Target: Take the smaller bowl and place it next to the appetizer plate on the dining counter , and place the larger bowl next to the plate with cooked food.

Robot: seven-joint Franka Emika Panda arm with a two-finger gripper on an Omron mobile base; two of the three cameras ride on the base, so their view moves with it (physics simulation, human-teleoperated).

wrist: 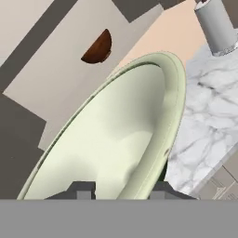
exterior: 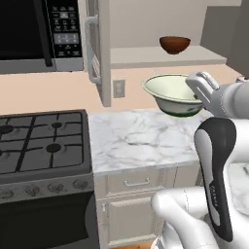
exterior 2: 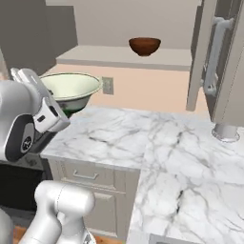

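My gripper is shut on the rim of the larger bowl, one finger inside it and one outside. The cream bowl with its green lower band hangs just above the marble kitchen counter. The smaller bowl, glossy reddish-brown, sits on the open cabinet shelf behind and above the held bowl. The appetizer plate, the plate with cooked food and the dining counter are out of view.
A gas stove stands left of the counter under a microwave. The cabinet door hangs open beside the shelf. A wall outlet and a grey cylinder are near the wall.
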